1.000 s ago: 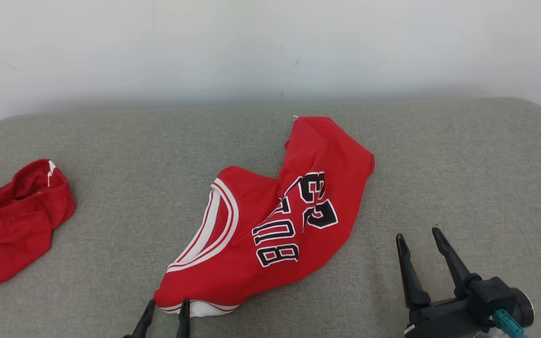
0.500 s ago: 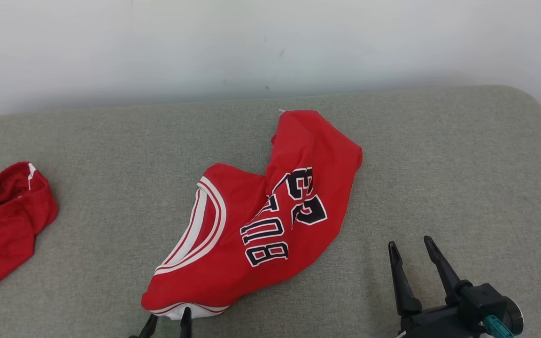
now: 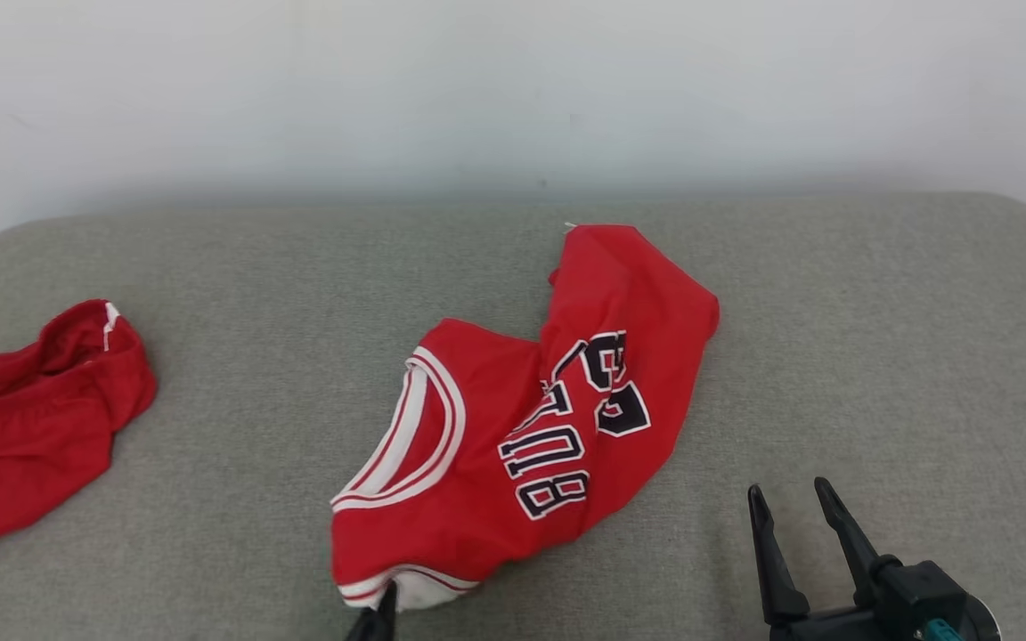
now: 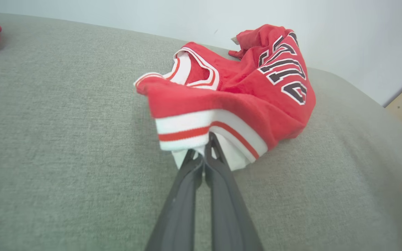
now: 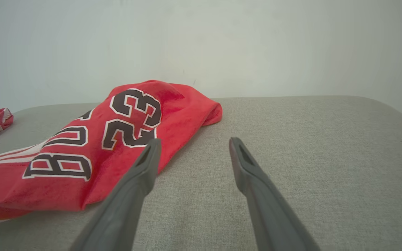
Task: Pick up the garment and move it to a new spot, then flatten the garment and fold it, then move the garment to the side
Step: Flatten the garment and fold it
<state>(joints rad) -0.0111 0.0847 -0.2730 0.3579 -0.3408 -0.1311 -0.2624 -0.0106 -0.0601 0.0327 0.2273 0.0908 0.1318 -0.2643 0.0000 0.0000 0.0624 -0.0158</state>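
Garment (image 3: 522,418): red jersey with dark lettering, lying rumpled mid-surface (image 3: 210,267). One end is bunched toward the far wall (image 3: 513,89), the neck opening faces left, and the trimmed corner is nearest the robot.

Left gripper (image 3: 381,614): at the near edge, fingers pinched together on the white-and-red hem band (image 4: 183,130). The wrist view shows white cloth nipped between the tips and that corner raised off the padding. Judged reason: a corner hold lets the cloth trail and unfurl when carried, rather than coming up as a wad.

Right gripper (image 3: 789,488): near right, apart from the jersey's right edge, fingers spread wide with nothing between them, low over bare grey. Likely the second hand for flattening.

Second red piece (image 3: 32,427): far left, well apart, not involved.

Step judged: pick-up stage; flattening and folding not yet done. Risk: the thin pinch on the band could slip.
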